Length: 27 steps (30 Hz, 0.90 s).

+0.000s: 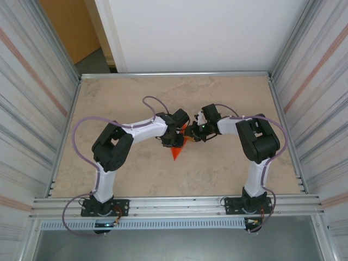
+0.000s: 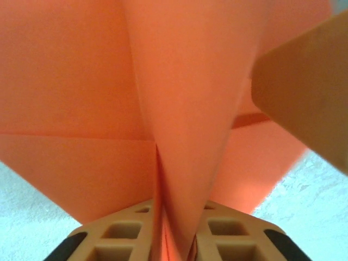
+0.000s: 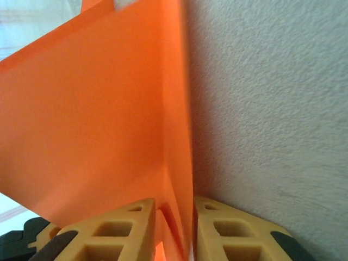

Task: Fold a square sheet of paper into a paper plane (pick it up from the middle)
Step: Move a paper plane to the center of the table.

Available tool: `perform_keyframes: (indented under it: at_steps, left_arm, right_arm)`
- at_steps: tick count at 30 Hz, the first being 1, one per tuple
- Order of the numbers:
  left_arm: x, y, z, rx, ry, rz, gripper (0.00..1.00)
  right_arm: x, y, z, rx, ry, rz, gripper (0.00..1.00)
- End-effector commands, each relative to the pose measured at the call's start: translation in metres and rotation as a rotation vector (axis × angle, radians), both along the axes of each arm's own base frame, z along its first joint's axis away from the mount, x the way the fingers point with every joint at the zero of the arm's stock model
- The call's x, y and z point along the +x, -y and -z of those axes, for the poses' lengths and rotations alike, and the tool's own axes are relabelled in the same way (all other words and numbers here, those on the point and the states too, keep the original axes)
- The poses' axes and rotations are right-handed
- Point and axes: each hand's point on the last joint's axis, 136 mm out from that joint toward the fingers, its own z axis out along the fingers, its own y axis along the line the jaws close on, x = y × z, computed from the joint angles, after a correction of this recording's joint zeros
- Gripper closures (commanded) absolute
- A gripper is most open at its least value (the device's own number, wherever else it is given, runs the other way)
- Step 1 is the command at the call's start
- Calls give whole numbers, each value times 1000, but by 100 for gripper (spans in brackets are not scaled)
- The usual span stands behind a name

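Note:
The square sheet of paper is folded into a narrow orange paper plane (image 1: 176, 152), its point aimed at the near edge of the table. My left gripper (image 1: 175, 140) comes at it from the left and my right gripper (image 1: 190, 132) from the right, meeting around its middle. In the left wrist view the creased layers of the paper plane (image 2: 179, 81) run down between my left gripper (image 2: 176, 231), which is closing on them. In the right wrist view the paper plane (image 3: 98, 119) stands between my right gripper (image 3: 175, 225), whose jaws are slightly apart, the fold resting against one finger.
A tan finger of the right gripper (image 2: 310, 92) juts in at the left wrist view's upper right. The beige table (image 1: 228, 98) lies inside metal walls, with a rail (image 1: 174, 204) along its near edge. Both arms bend inward over the table's middle.

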Motion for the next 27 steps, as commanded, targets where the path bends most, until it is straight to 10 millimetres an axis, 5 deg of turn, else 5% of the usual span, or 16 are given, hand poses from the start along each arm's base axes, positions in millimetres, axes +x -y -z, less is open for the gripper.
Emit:
perform_keyframes:
  at_steps: [1,13,21,27]
  left_arm:
    - [4,-7,-5,59,29,6,86]
    - [57,-35,-32,49,117,-25,91]
    - [109,-40,-19,70,140,-30,91]
    - [129,-41,-7,105,143,-20,89]
  right_arm:
    - [5,11,-20,-3,27,37,68]
    - [17,94,-55,-255,171,220,52]
    - [14,107,-67,-306,237,236,44]
    - [10,112,-72,-321,267,245,35]
